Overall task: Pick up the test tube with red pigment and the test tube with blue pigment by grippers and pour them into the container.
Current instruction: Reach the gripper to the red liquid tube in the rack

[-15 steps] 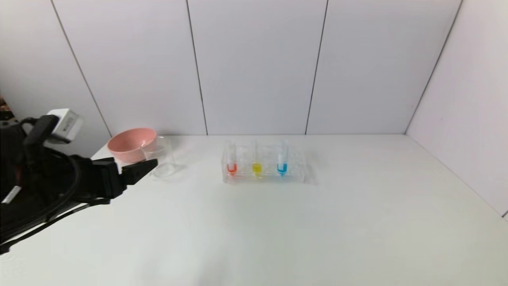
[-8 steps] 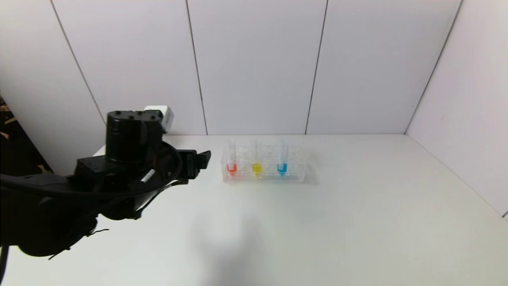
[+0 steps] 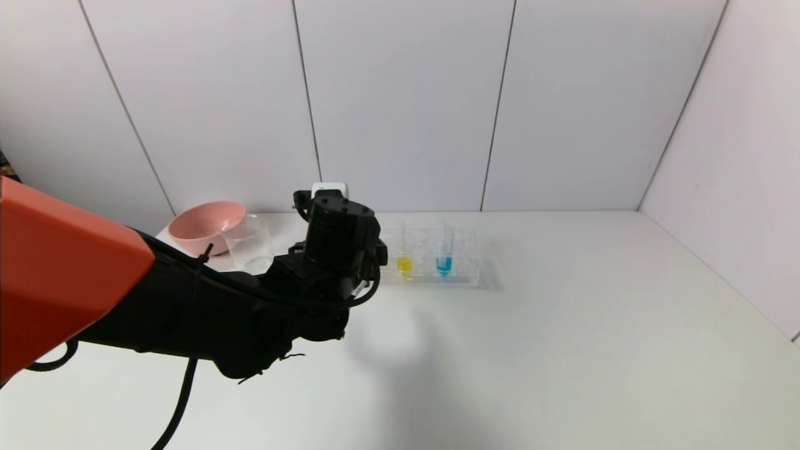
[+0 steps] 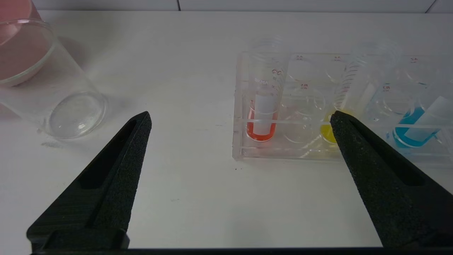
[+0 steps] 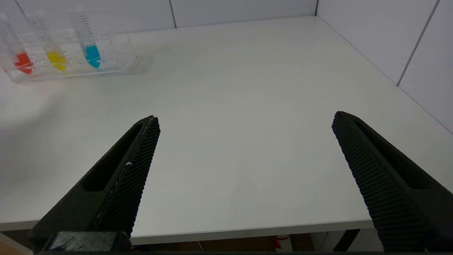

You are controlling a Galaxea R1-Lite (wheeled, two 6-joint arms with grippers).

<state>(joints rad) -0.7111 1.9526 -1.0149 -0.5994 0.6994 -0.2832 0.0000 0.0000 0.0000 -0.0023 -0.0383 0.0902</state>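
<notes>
- Reaching step: left hand (image 4: 240, 118), fingers spread wide and empty, faces the red tube (image 4: 262, 109) standing in the rack (image 4: 244, 148).
- Blue tube (image 3: 444, 253) stands further right; container (image 3: 250, 250) left.
- Next: advance, straddle the red tube, close.
- Right hand (image 5: 246, 122) wide, idle off the counter (image 5: 230, 106)'s near edge.

Pink bowl (image 3: 206, 225) by the wall — yellow-liquid tube (image 3: 404, 262) in clear rack (image 3: 465, 265).

Small red markings on the clear tube rack (image 4: 300, 106) and tubes are too faint to read.
</notes>
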